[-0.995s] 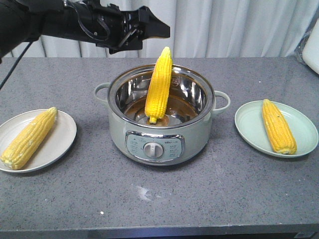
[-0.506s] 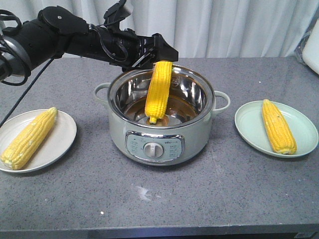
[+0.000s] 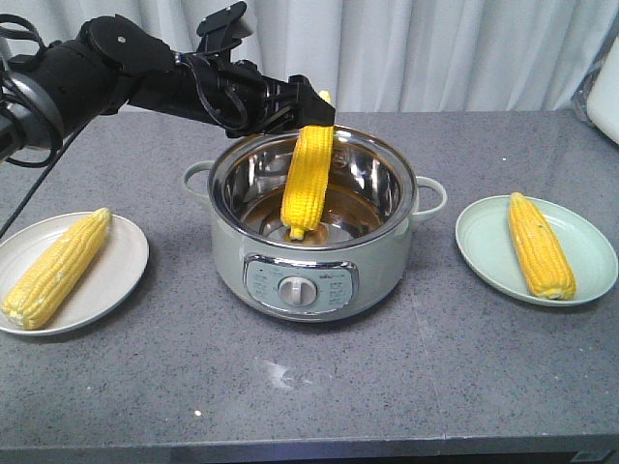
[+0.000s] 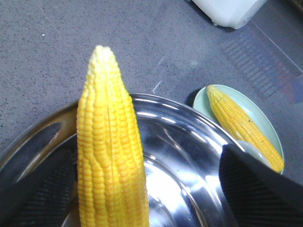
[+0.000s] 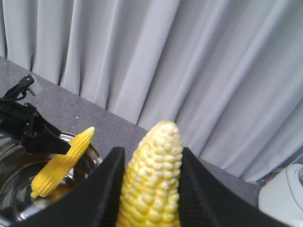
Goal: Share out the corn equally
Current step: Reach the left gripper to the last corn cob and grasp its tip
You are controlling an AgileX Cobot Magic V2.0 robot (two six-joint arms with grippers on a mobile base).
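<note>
Grey speckled countertop w/ pale pleated curtains behind

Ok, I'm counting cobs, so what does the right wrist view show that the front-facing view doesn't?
Right wrist only: the held cob clamped in the right gripper. Front-facing only: the grey-plate cob on the grey plate and the green-plate cob on the green plate. Both: the pot with the leaning cob inside and the left gripper at its upper end.

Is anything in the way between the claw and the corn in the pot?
No, nothing visible is. The open left gripper straddles the tip of the corn leaning in the pot, and nothing sits between them.
</note>
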